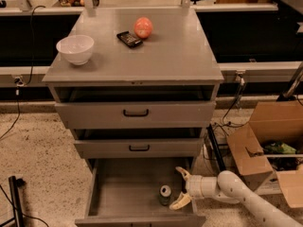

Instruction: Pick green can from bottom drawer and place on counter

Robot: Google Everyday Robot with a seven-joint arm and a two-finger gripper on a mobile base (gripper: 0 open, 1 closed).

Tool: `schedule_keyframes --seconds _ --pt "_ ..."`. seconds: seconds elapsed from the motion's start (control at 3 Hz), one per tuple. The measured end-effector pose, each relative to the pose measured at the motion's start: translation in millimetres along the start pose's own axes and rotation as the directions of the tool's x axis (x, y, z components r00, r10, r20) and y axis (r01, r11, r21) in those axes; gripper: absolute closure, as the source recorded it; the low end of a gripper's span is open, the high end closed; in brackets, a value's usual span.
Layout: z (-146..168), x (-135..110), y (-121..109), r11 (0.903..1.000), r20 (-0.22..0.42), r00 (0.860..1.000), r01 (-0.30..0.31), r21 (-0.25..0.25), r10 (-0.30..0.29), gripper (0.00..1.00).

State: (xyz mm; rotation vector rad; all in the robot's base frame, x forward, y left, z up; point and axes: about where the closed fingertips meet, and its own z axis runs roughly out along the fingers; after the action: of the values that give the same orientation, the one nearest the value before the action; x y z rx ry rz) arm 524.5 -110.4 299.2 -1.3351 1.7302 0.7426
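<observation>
Hand (180, 189) lies inside the bottom drawer (118, 193), fingers spread, just beside the upright green can (164, 194), below the front-right corner of the tabletop (180, 56). Risk: an off-centre approach could tip the can before closure.

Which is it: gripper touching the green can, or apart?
Cannot tell. Camera view: open gripper sits beside the green can in the bottom drawer; lower finger reaches the can's outline, no plain gap or contact.

Gripper (178, 188) low near view bottom — jaws spread, arm outstretched
</observation>
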Motion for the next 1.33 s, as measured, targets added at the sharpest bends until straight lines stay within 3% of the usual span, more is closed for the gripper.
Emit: schedule_keyframes --seconds 0.33,0.67,1.33 --pt "5 17 -1 0.999 0.037 0.998 0.044 0.011 -0.044 0.0" --pt "25 35 0 0.9984 0.087 0.996 0.042 -0.039 -0.038 0.0" --pt "42 49 -4 0.9982 0.061 0.996 0.06 -0.002 -0.06 0.0"
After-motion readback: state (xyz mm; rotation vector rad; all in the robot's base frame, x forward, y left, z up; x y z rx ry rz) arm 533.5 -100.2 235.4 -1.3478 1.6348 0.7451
